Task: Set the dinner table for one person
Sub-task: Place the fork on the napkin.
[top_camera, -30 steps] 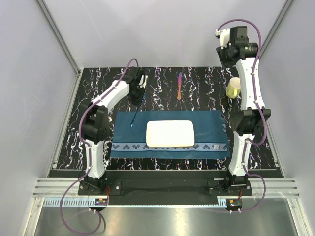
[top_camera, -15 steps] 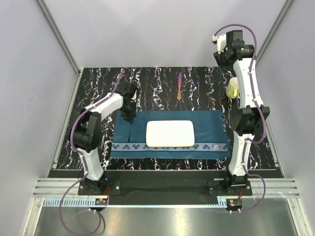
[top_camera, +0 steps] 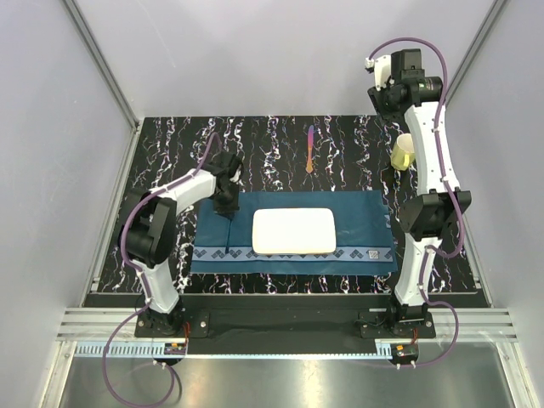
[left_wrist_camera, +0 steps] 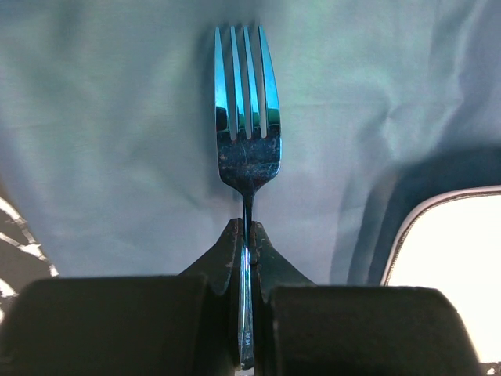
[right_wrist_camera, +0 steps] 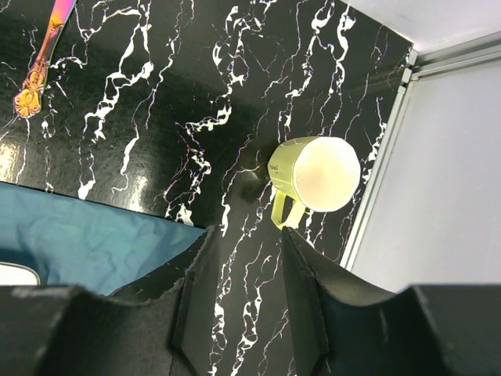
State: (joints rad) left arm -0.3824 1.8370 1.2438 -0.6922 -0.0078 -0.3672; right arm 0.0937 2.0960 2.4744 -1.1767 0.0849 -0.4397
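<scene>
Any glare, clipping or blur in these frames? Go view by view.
Left wrist: the plate corner is clipped to white; the fork is sharp, with bright streaks along its tines. Right wrist: the mug interior is washed out, and there is a soft sheen on the table. Top external: the light is even, and the plate is featureless white.

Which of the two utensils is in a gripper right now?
The blue fork: the left gripper is shut on its handle, over the placemat left of the plate. The rainbow utensil lies free on the table, beyond the placemat.
</scene>
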